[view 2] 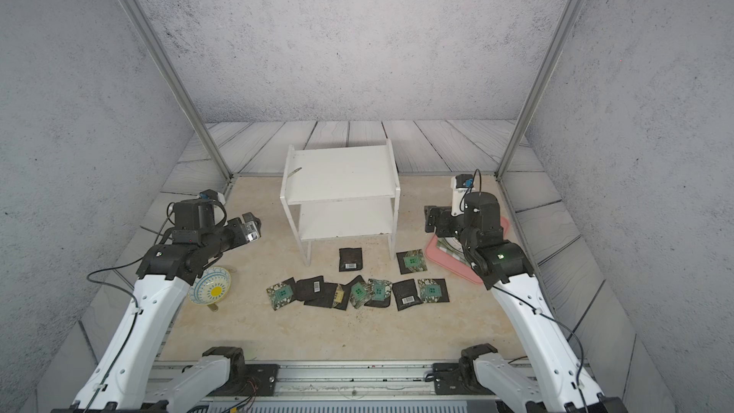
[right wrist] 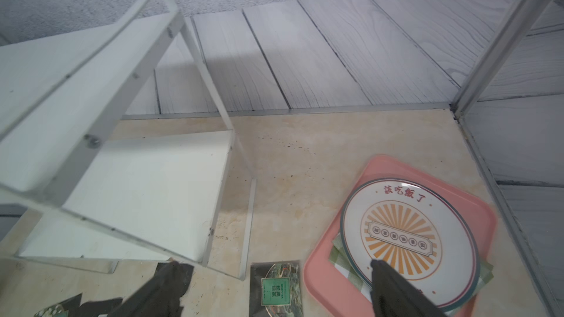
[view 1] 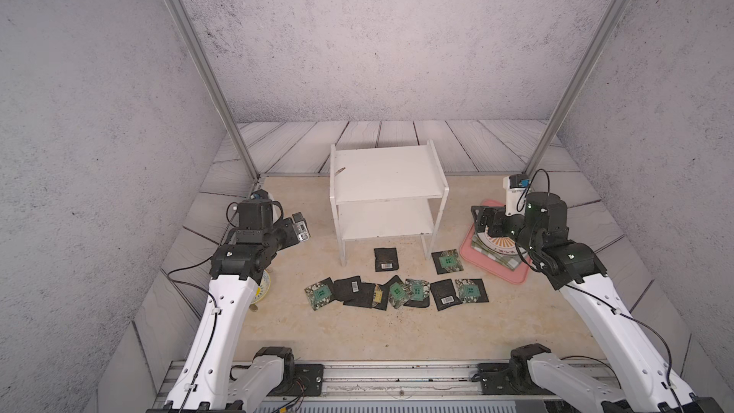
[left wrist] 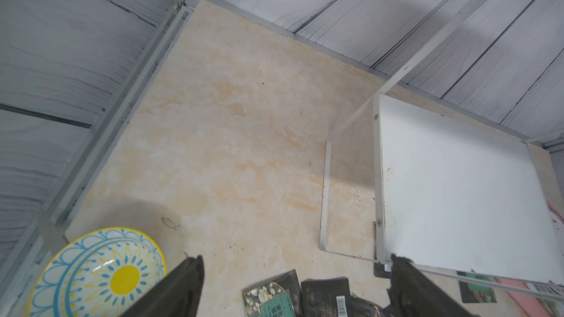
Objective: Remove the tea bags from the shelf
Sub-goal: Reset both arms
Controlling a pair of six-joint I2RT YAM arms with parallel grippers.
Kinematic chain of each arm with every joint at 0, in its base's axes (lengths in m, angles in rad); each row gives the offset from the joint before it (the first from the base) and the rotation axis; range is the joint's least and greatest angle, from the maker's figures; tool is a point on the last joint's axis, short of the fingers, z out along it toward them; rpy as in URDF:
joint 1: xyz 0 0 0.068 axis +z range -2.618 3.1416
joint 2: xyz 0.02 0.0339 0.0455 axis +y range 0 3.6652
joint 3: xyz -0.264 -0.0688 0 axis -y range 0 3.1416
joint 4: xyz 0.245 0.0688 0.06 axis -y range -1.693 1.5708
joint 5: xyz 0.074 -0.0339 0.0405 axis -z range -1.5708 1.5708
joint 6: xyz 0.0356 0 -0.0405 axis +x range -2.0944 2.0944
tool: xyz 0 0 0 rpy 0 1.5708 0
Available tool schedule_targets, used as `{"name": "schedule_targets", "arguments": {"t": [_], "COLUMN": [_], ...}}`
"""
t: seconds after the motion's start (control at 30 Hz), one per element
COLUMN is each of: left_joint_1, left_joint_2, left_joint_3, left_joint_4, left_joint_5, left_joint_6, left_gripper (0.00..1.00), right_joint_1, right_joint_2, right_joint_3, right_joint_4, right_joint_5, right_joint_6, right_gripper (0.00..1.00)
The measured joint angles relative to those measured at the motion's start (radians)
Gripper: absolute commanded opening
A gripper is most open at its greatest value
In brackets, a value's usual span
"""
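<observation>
Tea bags on table
At the shelf's 6 o'clock; left end effector, right end effector spread apart.

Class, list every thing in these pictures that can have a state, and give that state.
Shelf, both boards free of tea bags.
Tea bags, all flat on the table before the shelf, several overlapping.
Left gripper, open, empty.
Right gripper, open, empty.
Bowl, empty, on the table.
Plate, empty, on a checked cloth in the pink tray.
</observation>
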Motion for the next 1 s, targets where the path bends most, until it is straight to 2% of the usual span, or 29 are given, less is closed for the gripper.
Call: {"name": "schedule_targets", "arguments": {"t": [0.13, 0.33, 0.63, 0.8, 1.0], "left_joint_1": [0.000, 0.000, 0.011, 0.011, 0.011], "left_joint_2": [-0.002, 0.012, 0.189, 0.291, 0.319], "left_joint_3": [-0.060, -0.203, -0.404, -0.479, -0.584], "left_joint_4": [0.116, 0.309, 0.636, 0.816, 1.022], "left_joint_5": [-0.052, -0.148, -0.251, -0.265, -0.257], "left_joint_6": [0.069, 0.180, 0.256, 0.281, 0.299], "left_gripper": [0.98, 0.98, 0.99, 1.00, 1.00], "right_joint_1": [-0.066, -0.091, -0.108, -0.113, -0.113], "right_joint_2": [0.018, 0.068, 0.190, 0.244, 0.303], "right_joint_3": [-0.040, -0.130, -0.309, -0.456, -0.624], "right_joint_4": [0.077, 0.183, 0.393, 0.553, 0.824], "right_joint_5": [0.039, 0.195, 0.460, 0.490, 0.491], "right_joint_6": [0.024, 0.027, -0.040, -0.071, -0.096], "right_gripper": [0.97, 0.97, 0.97, 0.97, 0.97]}}
